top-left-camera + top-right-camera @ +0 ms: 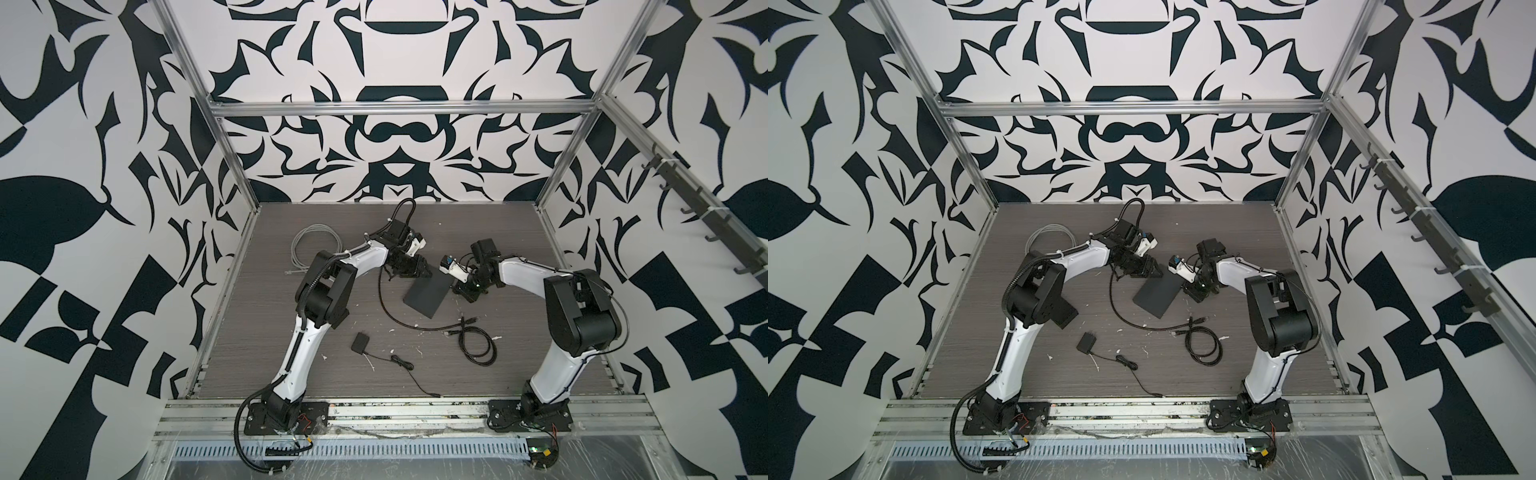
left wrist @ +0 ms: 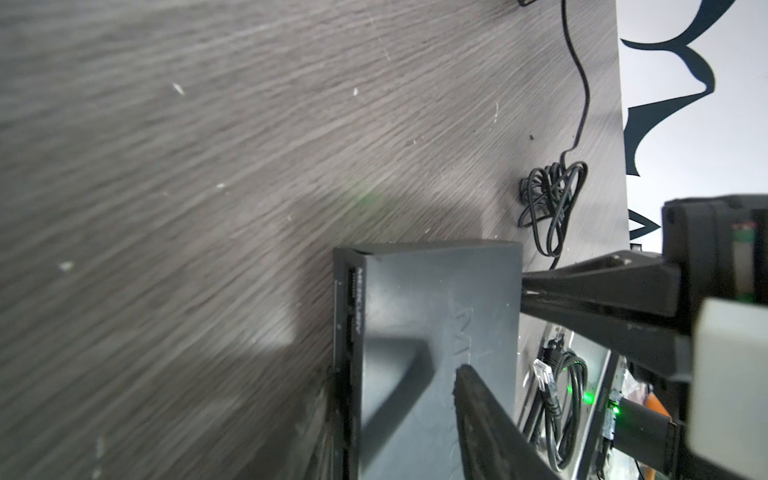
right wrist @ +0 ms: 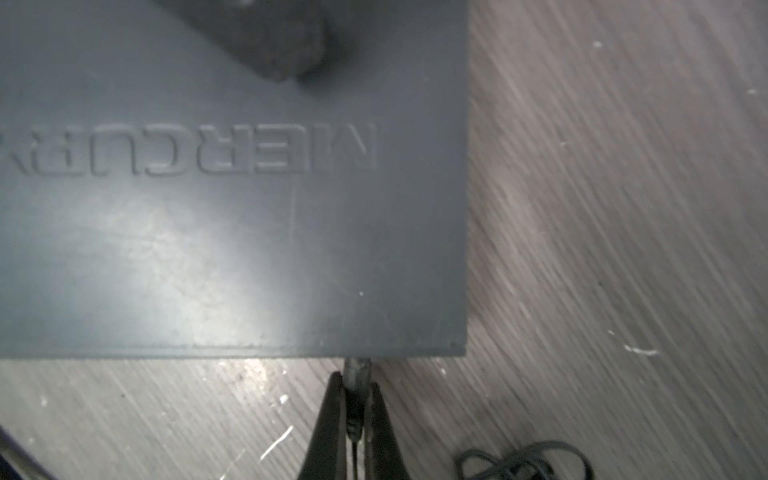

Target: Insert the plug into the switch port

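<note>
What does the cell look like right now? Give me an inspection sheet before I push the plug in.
Surface: grey wood-grain table, scuffed, with white flecks.
Job's things: switch lies flat mid-table; plug meets its side edge, seating cannot be told.
Clutter: small black adapter towards the arm bases.
Grippers: right gripper shut on the plug; left gripper open, one finger on the switch's top, the other past its edge.
Cables: grey coil back left; black loop front right; thin cord from the adapter.
Surroundings: patterned walls, aluminium frame.
</note>
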{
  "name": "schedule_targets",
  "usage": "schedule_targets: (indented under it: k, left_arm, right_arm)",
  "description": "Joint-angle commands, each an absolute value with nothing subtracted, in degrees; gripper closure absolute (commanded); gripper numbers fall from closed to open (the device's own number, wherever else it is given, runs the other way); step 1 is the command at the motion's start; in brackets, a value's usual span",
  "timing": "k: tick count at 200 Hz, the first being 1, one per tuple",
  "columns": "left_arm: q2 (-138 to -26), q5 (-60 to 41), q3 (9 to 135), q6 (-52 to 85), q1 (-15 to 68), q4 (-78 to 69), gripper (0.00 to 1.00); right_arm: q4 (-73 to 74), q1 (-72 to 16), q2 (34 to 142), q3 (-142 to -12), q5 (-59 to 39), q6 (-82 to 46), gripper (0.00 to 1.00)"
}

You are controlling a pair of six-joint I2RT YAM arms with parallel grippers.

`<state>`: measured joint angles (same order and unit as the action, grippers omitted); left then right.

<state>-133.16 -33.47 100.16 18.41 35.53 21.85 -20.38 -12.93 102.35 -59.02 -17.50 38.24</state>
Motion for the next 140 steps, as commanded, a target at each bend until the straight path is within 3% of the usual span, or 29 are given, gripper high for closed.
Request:
schedule_targets:
  k: [1,95,140]
  left_arm:
    - [-135.5,-43.4,100.5,18.4,39.3,22.9,0.51]
    - [-137.0,-48.8,101.9,15.7,41.9,24.8,0.52]
    - [-137.7,-49.8,102.0,15.1,42.8,24.8,0.53]
  right_arm:
    - [-8.3,-14.3,100.5,-60.5,-26.7,36.1,1.00]
    - [-1.7,-15.4,101.5,-59.9,-33.2,35.8,1.00]
    - [-1.6,-17.6,103.3,-62.2,-29.1,35.4,1.00]
